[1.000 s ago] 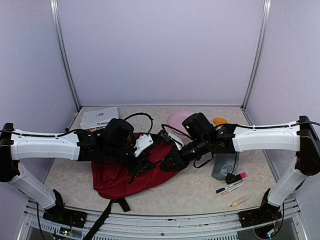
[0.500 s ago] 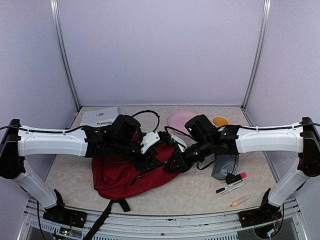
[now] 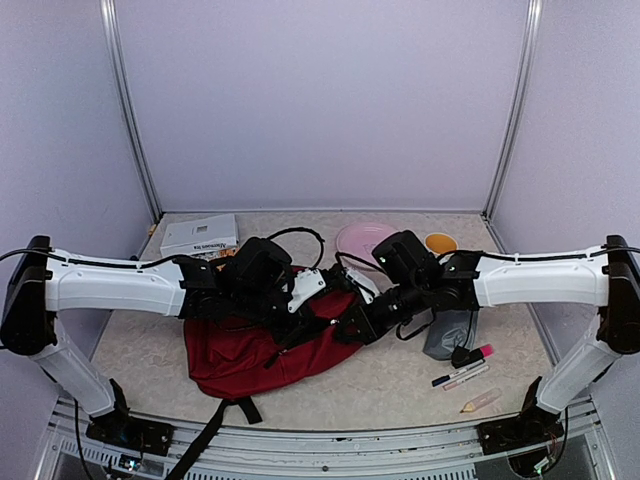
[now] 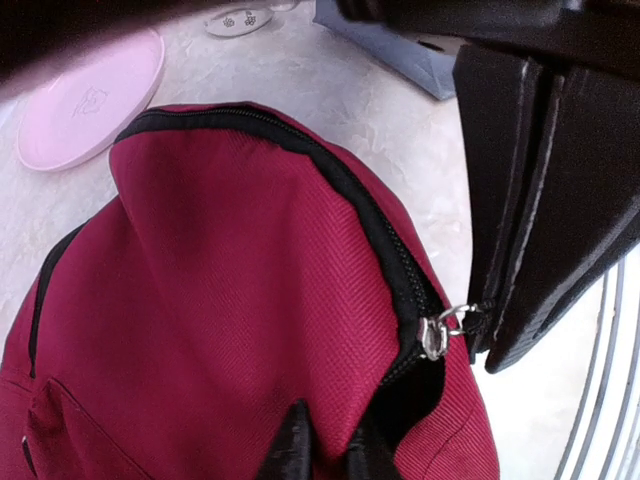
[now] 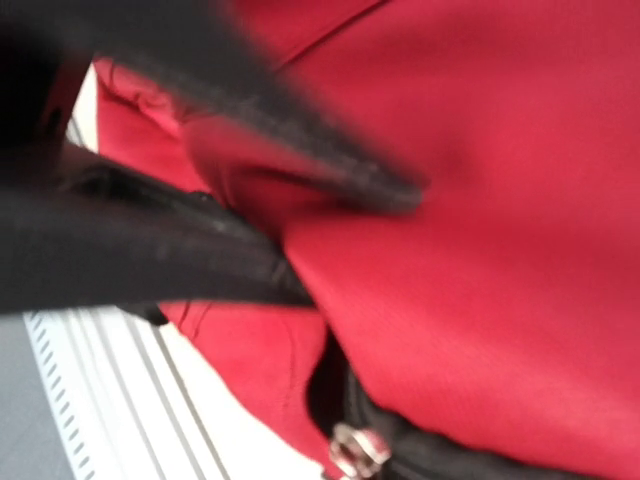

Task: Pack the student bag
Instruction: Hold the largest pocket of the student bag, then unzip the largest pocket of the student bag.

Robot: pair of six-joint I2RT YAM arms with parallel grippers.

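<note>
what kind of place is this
Probably a robot lab test cell: plain walls and metal posts enclose a table, two arms are bolted to its near edge, and a bag, plate and markers lie out as props.

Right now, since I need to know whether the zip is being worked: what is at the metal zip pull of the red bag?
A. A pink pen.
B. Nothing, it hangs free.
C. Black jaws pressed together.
C: in the left wrist view the zip pull on the bag meets the tip of the right arm's jaws, which are shut flat together.
</note>
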